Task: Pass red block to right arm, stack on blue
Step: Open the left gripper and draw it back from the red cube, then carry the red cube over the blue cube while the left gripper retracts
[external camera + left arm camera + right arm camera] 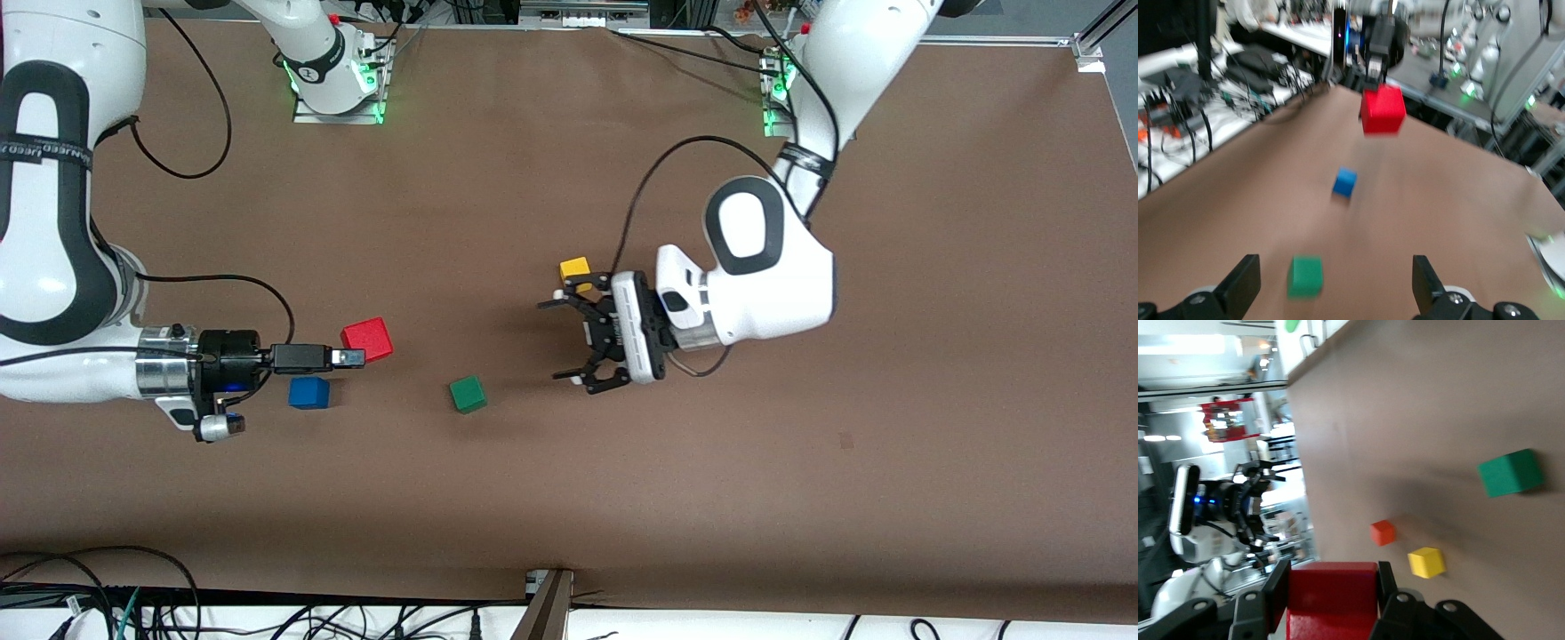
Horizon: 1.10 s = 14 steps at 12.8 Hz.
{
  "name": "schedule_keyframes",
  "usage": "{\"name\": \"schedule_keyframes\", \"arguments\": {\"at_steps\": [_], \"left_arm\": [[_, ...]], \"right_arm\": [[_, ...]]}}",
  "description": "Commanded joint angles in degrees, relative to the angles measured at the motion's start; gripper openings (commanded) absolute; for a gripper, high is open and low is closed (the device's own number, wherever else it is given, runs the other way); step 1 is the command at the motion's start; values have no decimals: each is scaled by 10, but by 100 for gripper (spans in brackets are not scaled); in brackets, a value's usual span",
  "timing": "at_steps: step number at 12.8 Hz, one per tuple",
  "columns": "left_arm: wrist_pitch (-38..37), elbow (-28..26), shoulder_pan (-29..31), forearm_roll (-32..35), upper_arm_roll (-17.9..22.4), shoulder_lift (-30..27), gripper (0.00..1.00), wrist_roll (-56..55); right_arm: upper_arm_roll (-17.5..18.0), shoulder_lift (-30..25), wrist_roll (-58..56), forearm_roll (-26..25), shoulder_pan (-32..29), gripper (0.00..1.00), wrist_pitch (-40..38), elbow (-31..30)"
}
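The left gripper [563, 340] hangs wide open above the brown table [569, 489], holding nothing. The right gripper [354, 357] pinches the small red matte cube [367, 339], a bit tilted in the air, with no long side. It hangs well away from the small plain blue cube [309, 392] on the table.

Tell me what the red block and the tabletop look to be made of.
Red block, held in the right gripper: probably painted wood or hard plastic, with flat matte faces, crisp edges and no glare. Tabletop: a brown matte sheet, perhaps laminate or a mat; uniform, without grain.
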Motion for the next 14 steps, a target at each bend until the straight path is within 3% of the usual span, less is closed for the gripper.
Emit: {"name": "schedule_keyframes", "arguments": {"at_steps": [1,4,7,10,12,14], "left_arm": [[-77,-60,38,66,16,-44,100,-10],[-182,-60,56,161,80,-43,100,-21],[-244,-60,73,266,119,-52,100,-60],[-274,-53,100,397,127,-74,100,-166],[-279,-27,118,513,127,-88,100,-206],[-316,-3,144,579,126,-92,100,-213]], "right_arm": [[-3,-43,11,-121,13,8,44,-4],[-3,-61,12,-230,23,8,76,-19],[-2,-97,11,-314,27,8,153,-82],[-2,-123,11,-365,35,8,228,-145],[-1,-141,10,-400,41,8,311,-205],[-2,-153,10,-414,54,8,377,-262]]}}
